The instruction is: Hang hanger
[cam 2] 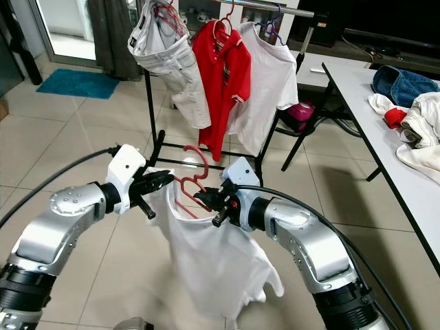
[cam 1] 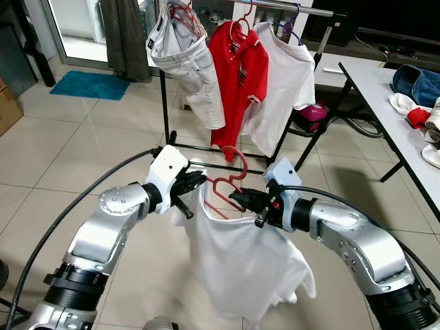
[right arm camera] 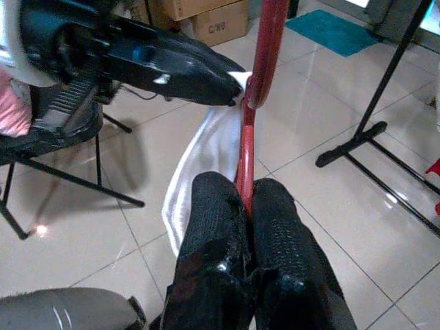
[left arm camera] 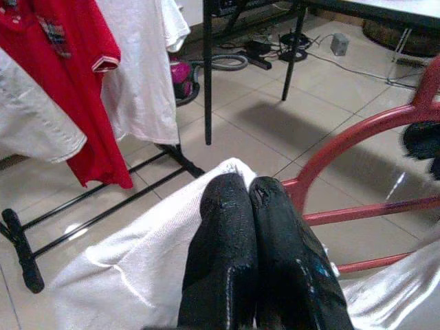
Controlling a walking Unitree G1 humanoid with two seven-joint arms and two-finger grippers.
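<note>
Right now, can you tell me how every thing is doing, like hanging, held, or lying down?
Red hanger: held up in the air, white shirt on it, not yet on the rack.
White shirt: draped from the hanger, hanging loose.
Left gripper: shut on the shirt's shoulder.
Right gripper: shut on the hanger.
Clothes rack: standing, three garments hanging on it.
Red polo: hanging on the rack.
Clothes pile: lying on the table.

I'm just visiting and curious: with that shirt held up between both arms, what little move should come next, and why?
Probably lift and carry it toward the rack's rail. The right gripper pinches the red hanger, the left gripper pinches the white shirt at its shoulder, and the hook hangs free, well short of the rail.
</note>
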